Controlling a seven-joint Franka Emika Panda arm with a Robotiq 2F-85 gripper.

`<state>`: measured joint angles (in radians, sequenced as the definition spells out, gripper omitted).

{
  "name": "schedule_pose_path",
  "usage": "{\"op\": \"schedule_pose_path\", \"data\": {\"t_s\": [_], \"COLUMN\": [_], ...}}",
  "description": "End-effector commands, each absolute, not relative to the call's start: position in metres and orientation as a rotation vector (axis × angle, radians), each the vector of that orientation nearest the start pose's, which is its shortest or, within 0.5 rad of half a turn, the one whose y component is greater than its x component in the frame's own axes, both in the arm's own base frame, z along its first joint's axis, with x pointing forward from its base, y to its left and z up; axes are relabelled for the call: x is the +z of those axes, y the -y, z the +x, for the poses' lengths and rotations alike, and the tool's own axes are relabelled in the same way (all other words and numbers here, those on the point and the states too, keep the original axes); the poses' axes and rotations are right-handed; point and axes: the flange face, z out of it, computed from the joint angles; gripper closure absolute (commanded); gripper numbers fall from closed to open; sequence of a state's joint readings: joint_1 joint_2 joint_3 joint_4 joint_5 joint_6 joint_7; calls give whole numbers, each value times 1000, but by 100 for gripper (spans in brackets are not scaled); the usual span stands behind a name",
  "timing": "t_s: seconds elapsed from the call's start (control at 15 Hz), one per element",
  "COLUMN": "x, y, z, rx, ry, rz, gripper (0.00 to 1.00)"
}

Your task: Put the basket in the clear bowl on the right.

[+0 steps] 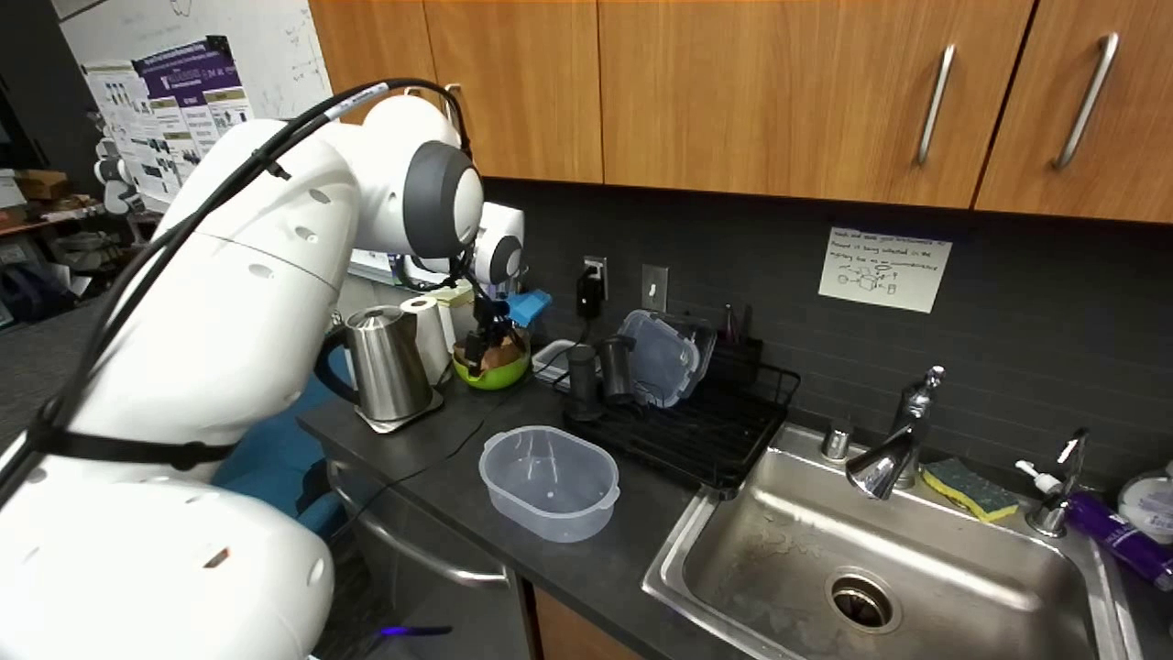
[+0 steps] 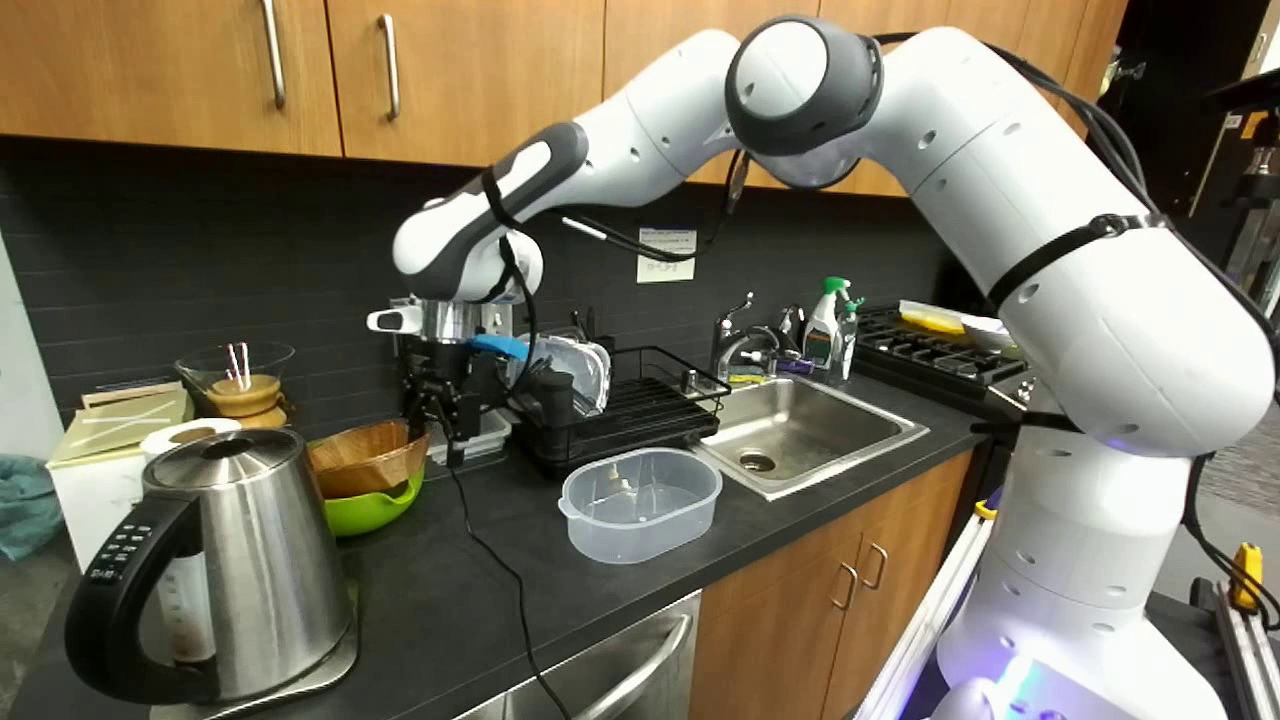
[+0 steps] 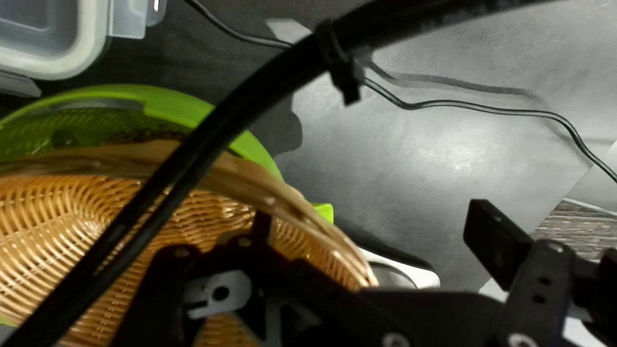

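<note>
Dark kitchen counter; oval translucent plastic bowl; end effector, jaws apart, straddles rim of wicker basket

My fingers look matt, the basket glossy woven wicker, the clear bowl smooth plastic, and the kettle shiny metal.

Wood-grain wall cabinets hang above the stainless-steel sink, a dark tiled backsplash behind it. The sink is set into a dark worktop, a wooden base cabinet below it.
</note>
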<state>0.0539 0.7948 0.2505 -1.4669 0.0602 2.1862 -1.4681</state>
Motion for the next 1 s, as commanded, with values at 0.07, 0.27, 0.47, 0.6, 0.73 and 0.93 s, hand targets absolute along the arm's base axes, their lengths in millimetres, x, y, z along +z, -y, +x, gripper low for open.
{"op": "schedule_pose_path", "data": {"t_s": [0.07, 0.27, 0.47, 0.6, 0.73, 0.93], "x": [204, 200, 199, 201, 209, 258], "y": [-178, -175, -175, -175, -180, -211], "z": [699, 702, 704, 706, 706, 698], "rx": [164, 167, 176, 189, 209, 262], "ry": [-2499, -2504, -2508, -2504, -2491, -2485], "rz": [2228, 2218, 2206, 2194, 2176, 2152], "gripper": [32, 56, 79, 91, 97, 96]}}
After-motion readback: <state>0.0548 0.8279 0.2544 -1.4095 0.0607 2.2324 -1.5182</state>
